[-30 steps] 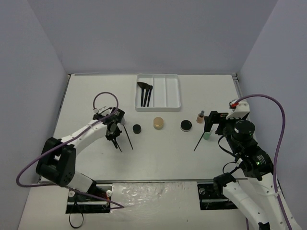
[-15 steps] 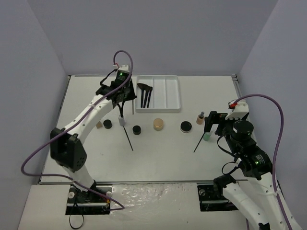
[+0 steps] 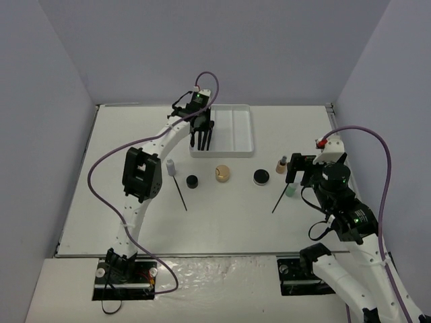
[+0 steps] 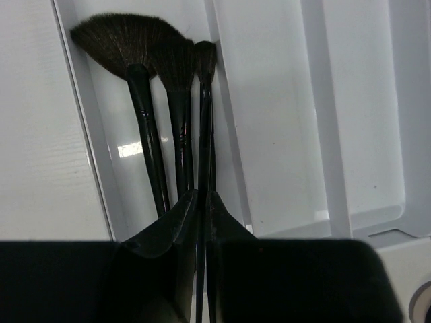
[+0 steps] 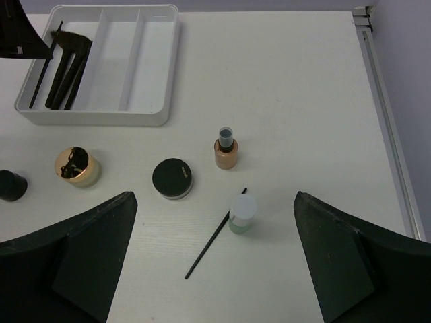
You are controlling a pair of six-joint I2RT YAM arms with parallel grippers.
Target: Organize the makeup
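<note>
White table (image 3: 303,128) — left fingers (image 4: 176,229) tight on brush (image 4: 204,101) over tray (image 4: 323,101)

I work on a white worktop (image 3: 114,202) with a faint wood grain. It is boxed in on three sides by plain, pale lavender-grey walls: a back wall (image 3: 215,47), a left wall (image 3: 40,148) and a right wall (image 3: 397,74). A pale metal rail (image 5: 377,101) runs along the worktop's right edge. Nearest me lies a strip (image 3: 215,272) that looks glossy and wrinkled, perhaps a film. The light is soft and even, and the shadows are faint.
</note>
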